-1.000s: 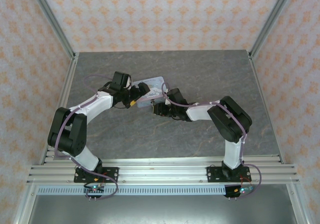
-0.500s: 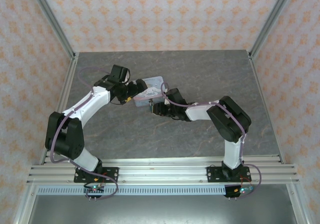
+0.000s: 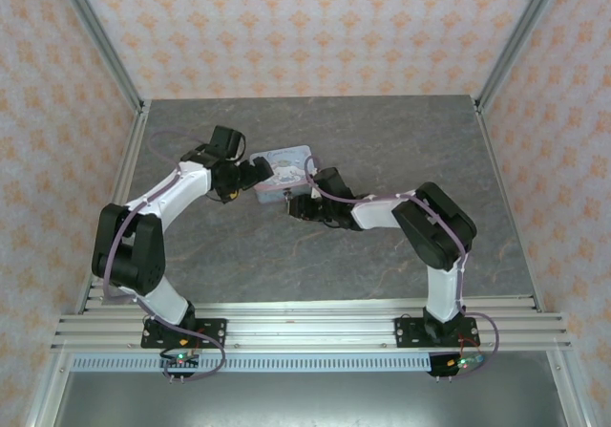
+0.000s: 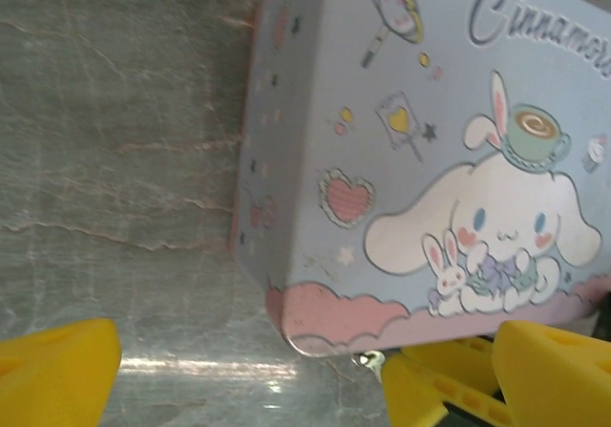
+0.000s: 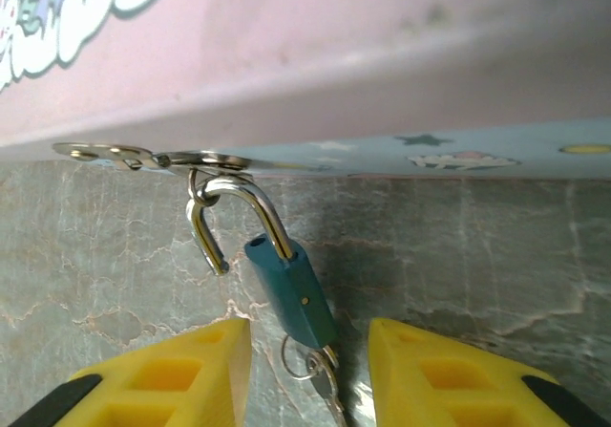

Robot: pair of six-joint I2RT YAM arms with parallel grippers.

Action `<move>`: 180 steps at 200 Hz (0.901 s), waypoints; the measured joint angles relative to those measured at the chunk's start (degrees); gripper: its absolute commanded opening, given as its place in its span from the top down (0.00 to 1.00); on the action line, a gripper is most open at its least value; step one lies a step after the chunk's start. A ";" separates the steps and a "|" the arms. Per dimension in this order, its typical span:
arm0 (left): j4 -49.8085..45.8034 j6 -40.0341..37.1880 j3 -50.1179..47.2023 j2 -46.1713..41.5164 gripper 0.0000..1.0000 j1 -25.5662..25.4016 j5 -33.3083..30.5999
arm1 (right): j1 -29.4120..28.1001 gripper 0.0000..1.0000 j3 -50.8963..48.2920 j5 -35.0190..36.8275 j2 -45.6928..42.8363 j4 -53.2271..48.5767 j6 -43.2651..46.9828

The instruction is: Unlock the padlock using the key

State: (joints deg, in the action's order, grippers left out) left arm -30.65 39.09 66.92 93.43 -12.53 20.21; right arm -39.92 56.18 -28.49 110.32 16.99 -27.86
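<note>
Padlock [image 5: 289,293], shackle swung free, key [image 5: 329,389] in its base, sits untouched inside the narrowly parted right claw [image 5: 307,333]; left claw [image 4: 305,370] gapes wide.

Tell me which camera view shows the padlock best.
The right wrist view. There the teal padlock hangs close up from the tin's hasp, with its shackle and key clear. In the top external view it is a speck at the tin's near edge. The left wrist view catches a metal glint by the tin's corner.
</note>
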 measured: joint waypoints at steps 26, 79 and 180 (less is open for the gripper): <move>-0.02 -0.20 0.66 1.16 0.00 1.64 -0.02 | -0.52 0.63 1.66 0.00 0.94 0.00 -0.04; -0.02 -0.22 0.83 2.47 0.00 2.10 0.17 | -0.68 0.66 2.97 0.24 1.86 0.00 -0.07; 0.04 -0.17 0.83 2.78 0.00 2.10 1.01 | -0.72 0.78 3.96 0.31 2.47 -0.26 -0.24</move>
State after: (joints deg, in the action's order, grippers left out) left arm -30.61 38.92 67.75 96.20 -10.44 21.21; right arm -40.64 60.14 -28.18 112.79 16.73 -28.10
